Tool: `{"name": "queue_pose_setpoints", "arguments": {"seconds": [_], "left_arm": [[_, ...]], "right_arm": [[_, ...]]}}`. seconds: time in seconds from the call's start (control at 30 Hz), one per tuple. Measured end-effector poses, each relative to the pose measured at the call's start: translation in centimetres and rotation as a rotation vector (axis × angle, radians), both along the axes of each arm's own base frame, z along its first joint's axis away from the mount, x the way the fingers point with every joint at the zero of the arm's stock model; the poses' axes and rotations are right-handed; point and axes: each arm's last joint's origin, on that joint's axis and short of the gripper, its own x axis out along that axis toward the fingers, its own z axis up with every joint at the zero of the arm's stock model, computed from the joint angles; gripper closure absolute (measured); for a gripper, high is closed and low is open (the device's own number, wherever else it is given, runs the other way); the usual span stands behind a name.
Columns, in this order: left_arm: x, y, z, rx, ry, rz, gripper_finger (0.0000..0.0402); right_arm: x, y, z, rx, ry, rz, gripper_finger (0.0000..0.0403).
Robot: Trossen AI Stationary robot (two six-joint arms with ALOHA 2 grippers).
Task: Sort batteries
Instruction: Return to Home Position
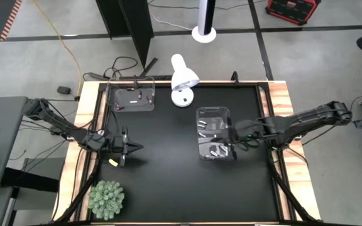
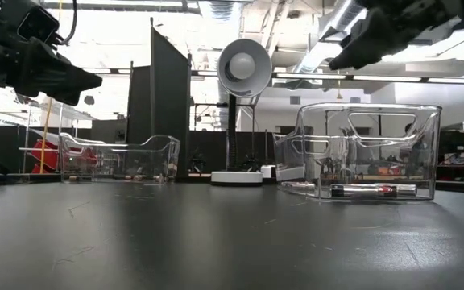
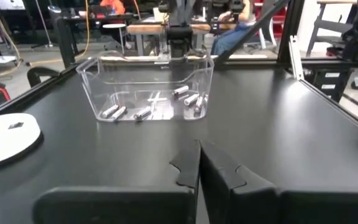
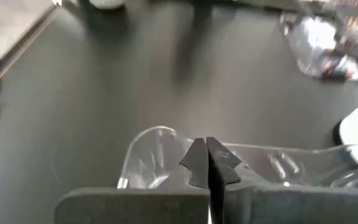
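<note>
Two clear plastic bins stand on the black table. The bin on the right holds several silver batteries lying on its floor. The bin at the far left holds a few dark batteries. My right gripper hovers shut over the right bin's rim, with nothing visible between its fingers. My left gripper is shut above bare table on the left, pointing toward the right bin.
A white desk lamp stands at the far edge between the bins, its round base on the table. A green plant ball sits at the near left corner. Open black tabletop lies between the two arms.
</note>
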Motion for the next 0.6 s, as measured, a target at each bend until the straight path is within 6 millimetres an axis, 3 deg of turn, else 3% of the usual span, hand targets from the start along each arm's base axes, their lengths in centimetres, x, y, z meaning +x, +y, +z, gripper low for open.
{"name": "queue_pose_setpoints", "arguments": {"seconds": [0.2, 0.6], "left_arm": [[-1.0, 0.5, 0.5, 0.011, -0.020, -0.004, 0.0401], [-2.4, 0.9, 0.7, 0.040, -0.048, -0.090, 0.0401]], "right_arm": [[-2.4, 0.3, -1.5, -0.027, -0.201, 0.005, 0.0401], [-6.3, -0.6, -4.4, -0.048, -0.422, 0.015, 0.0402]]}}
